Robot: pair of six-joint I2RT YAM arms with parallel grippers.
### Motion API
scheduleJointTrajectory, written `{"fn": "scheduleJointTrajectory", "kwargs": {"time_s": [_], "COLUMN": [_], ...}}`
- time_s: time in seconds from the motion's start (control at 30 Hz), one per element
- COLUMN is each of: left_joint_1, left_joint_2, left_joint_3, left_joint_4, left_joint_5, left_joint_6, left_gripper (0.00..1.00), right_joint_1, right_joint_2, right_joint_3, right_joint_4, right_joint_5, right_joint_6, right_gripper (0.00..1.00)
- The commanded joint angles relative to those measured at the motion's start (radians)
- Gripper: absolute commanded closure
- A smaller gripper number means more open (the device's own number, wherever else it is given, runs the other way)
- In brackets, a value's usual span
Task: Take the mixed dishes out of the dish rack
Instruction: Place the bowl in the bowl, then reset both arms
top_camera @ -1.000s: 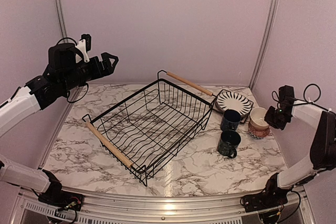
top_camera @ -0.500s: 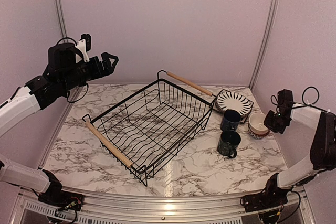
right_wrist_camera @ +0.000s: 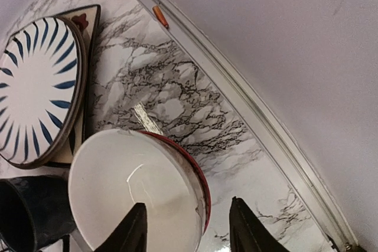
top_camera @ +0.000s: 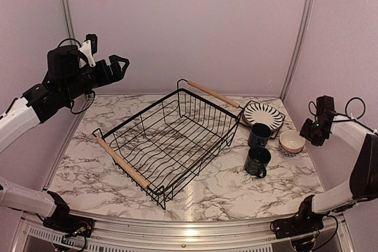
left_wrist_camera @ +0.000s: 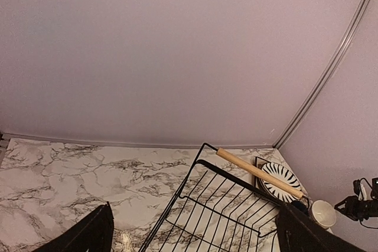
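The right fingers (right_wrist_camera: 247,231) stood parted, loose either side of the bowl (right_wrist_camera: 130,187) rim on the desk (right_wrist_camera: 177,98); left fingers (left_wrist_camera: 88,237) spread wide, empty.

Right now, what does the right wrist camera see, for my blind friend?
A cream bowl sits below the open right gripper, which straddles its rim. A striped plate and dark mug stand beside it on the marble table.
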Motion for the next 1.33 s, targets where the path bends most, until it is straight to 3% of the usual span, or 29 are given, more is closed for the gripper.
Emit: {"fn": "scheduleJointTrajectory", "kwargs": {"time_s": [0.0,0.1,0.23,0.3,0.5,0.87,1.3], "left_joint_1": [0.002,0.001,0.002,0.002,0.002,0.002,0.001], "left_joint_2": [-0.047,-0.078,-0.138,-0.177,-0.314,-0.482,-0.492], "left_joint_3": [0.053,0.066,0.075,0.073,0.041,0.0,-0.016], "left_joint_4": [-0.038,-0.036,-0.016,-0.001,0.048,0.152,0.154], "left_joint_5": [-0.048,-0.079,-0.132,-0.151,-0.211,-0.277,-0.301], "left_joint_6": [0.045,0.072,0.112,0.135,0.195,0.275,0.285], "left_gripper": [0.01,0.01,0.01,0.01,0.01,0.01,0.01], "right_joint_1": [0.035,0.09,0.104,0.104,0.104,0.104,0.104], "right_joint_2": [-0.144,-0.228,-0.339,-0.394,-0.553,-0.73,-0.778], "right_joint_3": [0.126,0.19,0.255,0.277,0.319,0.322,0.289], "right_joint_4": [-0.057,-0.05,0.017,0.062,0.204,0.299,0.291], "right_joint_5": [-0.011,-0.086,-0.332,-0.41,-0.549,-0.418,-0.23], "right_joint_6": [-0.072,-0.13,-0.168,-0.17,-0.177,-0.156,-0.14], "right_gripper": [0.4,0.21,0.07,0.02,0.01,0.01,0.01]}}
